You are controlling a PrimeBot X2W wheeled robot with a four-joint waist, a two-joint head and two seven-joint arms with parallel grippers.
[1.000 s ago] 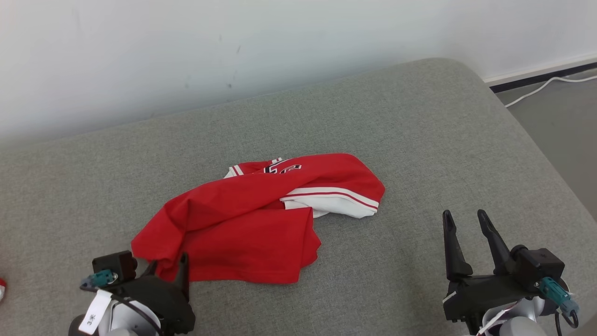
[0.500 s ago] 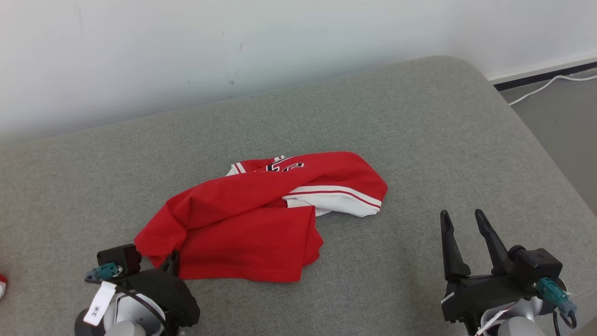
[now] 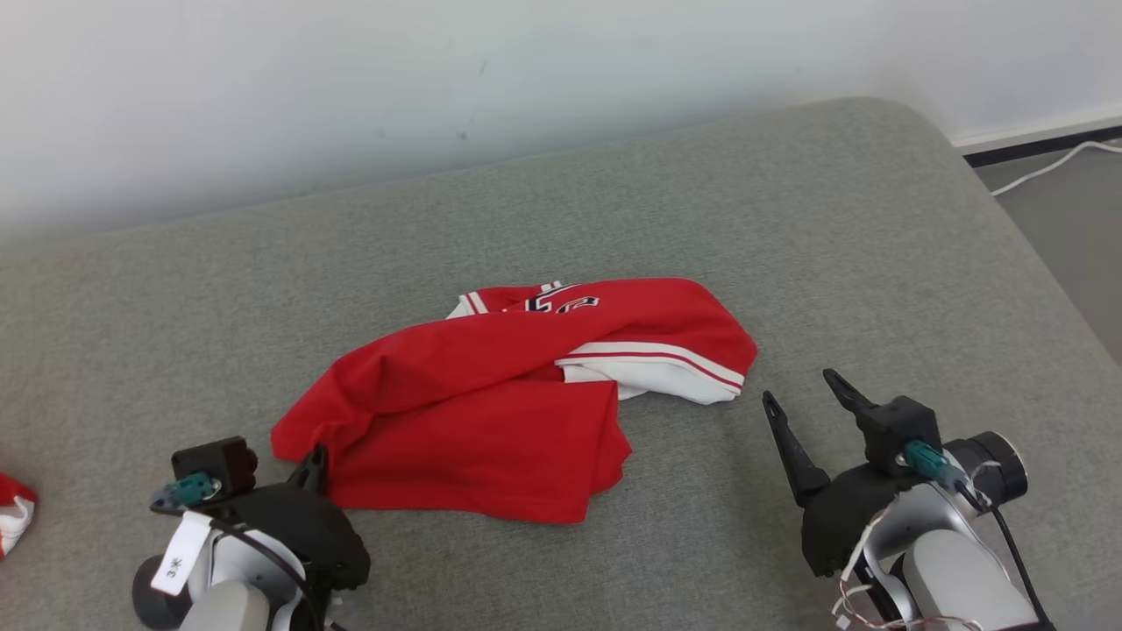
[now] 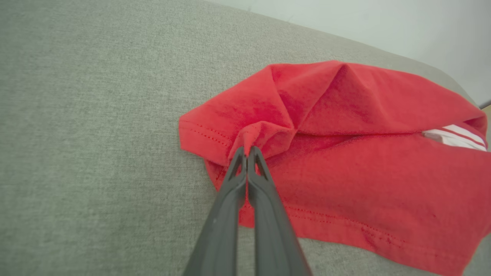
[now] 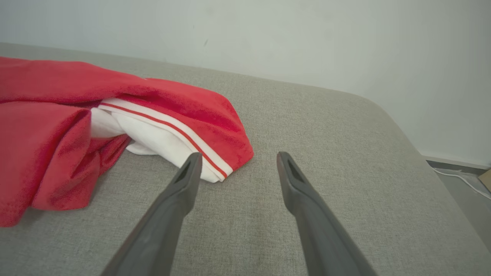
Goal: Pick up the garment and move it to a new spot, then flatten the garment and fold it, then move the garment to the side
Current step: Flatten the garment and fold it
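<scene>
The garment, a crumpled red shirt with white striped trim, lies on the grey cushion. My left gripper is at its near left corner, shut on a pinched fold of red cloth; the left wrist view shows the closed tips biting the garment. My right gripper is open just right of the white sleeve end, with nothing between its fingers. In the right wrist view the open gripper points past the striped sleeve of the garment.
A white wall rises behind the cushion. At the right the cushion rounds off to a floor with a white cable. A small red and white thing lies at the far left edge.
My left gripper has shut on the garment's corner. My right gripper has come nearer to the white sleeve and turned. The head camera has shifted, sliding the scene to the right.
</scene>
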